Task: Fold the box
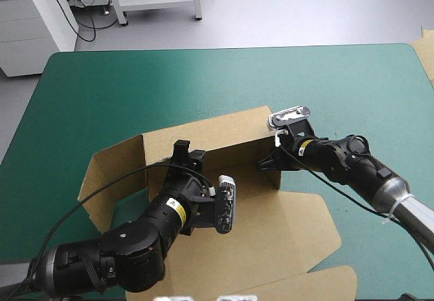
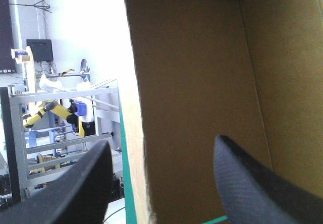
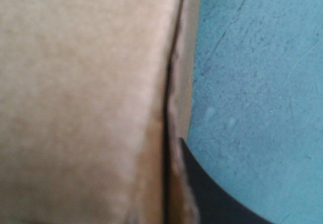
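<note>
The brown box [image 1: 227, 142] stands half folded in the middle of the teal-green table [image 1: 203, 77], its long back wall upright and a wide panel [image 1: 278, 230] lying flat toward the front. My left gripper [image 1: 182, 150] is open at the left part of that wall. In the left wrist view the black fingers [image 2: 75, 193] straddle an upright board edge [image 2: 139, 133] of the box [image 2: 202, 82]. My right gripper [image 1: 266, 163] is at the wall's right end. In the right wrist view it [image 3: 169, 143] is shut on the box [image 3: 75, 108]; one finger [image 3: 212, 199] shows, the other is hidden behind the board.
A side flap [image 1: 108, 179] stands tilted up at the box's left, and a narrow flap [image 1: 312, 284] lies near the front edge. More pale board [image 1: 426, 53] shows at the table's far right corner. Bare teal-green cover [image 3: 252, 82] lies beyond the box.
</note>
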Action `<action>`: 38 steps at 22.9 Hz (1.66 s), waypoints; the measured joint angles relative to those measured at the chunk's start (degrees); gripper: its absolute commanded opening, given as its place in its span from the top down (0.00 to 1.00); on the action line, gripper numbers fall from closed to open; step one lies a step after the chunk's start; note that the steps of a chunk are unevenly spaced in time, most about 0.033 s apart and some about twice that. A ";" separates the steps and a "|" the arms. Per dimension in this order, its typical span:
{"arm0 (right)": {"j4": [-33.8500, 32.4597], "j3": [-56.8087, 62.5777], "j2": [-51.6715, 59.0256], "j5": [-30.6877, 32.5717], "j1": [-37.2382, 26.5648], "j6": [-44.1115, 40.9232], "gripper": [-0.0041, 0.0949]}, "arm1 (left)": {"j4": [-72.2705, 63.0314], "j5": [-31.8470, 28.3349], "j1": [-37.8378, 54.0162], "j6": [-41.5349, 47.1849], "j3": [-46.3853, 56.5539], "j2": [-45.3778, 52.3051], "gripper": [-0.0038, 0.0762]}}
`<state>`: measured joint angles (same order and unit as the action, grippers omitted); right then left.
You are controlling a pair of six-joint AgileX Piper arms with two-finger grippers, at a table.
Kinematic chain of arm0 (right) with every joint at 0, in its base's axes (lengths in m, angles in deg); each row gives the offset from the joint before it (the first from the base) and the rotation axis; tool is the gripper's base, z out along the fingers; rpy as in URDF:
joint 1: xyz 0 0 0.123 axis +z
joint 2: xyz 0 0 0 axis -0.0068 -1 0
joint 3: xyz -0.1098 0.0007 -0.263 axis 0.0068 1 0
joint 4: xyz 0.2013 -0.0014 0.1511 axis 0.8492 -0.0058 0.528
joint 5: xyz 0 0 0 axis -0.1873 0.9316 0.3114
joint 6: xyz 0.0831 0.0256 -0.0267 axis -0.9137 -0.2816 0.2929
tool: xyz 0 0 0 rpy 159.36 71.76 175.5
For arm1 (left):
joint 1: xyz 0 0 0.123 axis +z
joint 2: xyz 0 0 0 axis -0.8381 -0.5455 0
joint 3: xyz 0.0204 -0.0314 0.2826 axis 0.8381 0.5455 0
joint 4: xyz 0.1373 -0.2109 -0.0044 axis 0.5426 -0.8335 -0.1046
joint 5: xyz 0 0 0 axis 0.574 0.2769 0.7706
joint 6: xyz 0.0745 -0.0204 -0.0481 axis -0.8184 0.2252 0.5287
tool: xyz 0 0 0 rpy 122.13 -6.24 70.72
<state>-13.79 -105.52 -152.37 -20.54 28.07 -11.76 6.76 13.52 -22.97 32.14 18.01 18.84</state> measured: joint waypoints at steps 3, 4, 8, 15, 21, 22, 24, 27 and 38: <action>-4.76 -3.91 0.00 7.59 0.17 -4.39 0.97 | 0.38 -1.77 1.90 0.00 0.00 0.00 0.43; -6.67 -5.48 0.00 10.71 0.17 -5.93 0.98 | 0.57 -2.92 2.86 0.00 0.00 0.00 0.43; -12.07 -10.92 0.00 21.61 0.11 -9.43 0.98 | 0.62 -8.31 7.12 -0.36 -0.55 0.00 0.43; -10.10 -21.57 -3.88 35.54 -8.13 -5.07 0.98 | -1.49 -11.68 12.87 -3.46 -6.22 0.00 0.43; -4.25 -30.32 -17.25 38.90 -16.40 2.45 0.98 | -13.22 -11.71 16.21 -10.89 -8.75 0.00 0.43; -4.15 -31.44 -18.55 38.83 -16.52 2.79 0.98 | -14.26 -11.43 16.85 -11.33 -8.79 0.00 0.43; -4.10 -34.05 -22.46 37.80 -16.64 3.32 0.98 | -16.65 -10.67 19.02 -12.09 -8.86 0.00 0.45; -4.04 -36.22 -28.66 29.98 -16.89 3.51 0.98 | -23.08 -10.04 24.86 -14.63 -8.86 0.00 0.61; -3.40 -36.06 -31.22 30.64 -16.95 3.26 0.97 | -61.34 -12.46 58.35 -16.12 -2.88 2.06 0.96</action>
<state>-17.19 -141.59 -183.59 10.11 11.12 -8.50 -54.58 1.06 35.38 16.01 15.13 20.90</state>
